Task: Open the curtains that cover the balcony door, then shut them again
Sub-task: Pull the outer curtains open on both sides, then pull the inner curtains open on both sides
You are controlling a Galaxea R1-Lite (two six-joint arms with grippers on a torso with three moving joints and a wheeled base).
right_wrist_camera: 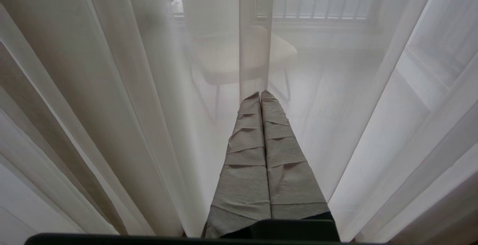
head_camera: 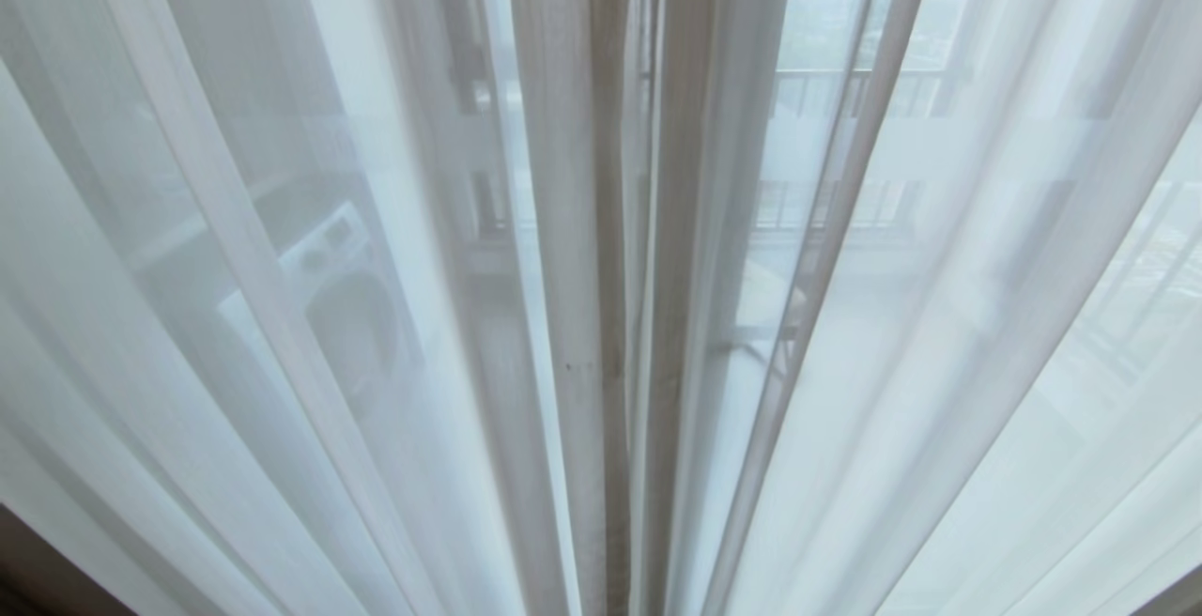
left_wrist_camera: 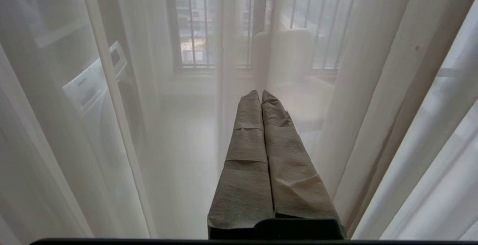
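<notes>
Curtains: the white sheer curtains (head_camera: 601, 315) hang closed across every view, folds meeting at the middle.
Behind the sheer: a washing machine (head_camera: 343, 287), a barred railing (left_wrist_camera: 194, 24) and a pale chair (right_wrist_camera: 239, 58).
Left gripper (left_wrist_camera: 260, 95): jaws closed, empty, tips just beside the sheer.
Right gripper (right_wrist_camera: 260, 95): jaws closed, empty.
Head view: shows no gripper.

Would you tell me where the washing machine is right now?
The washing machine stands behind the sheer curtains, on the left side of the head view; the left wrist view also shows it through the fabric.
</notes>
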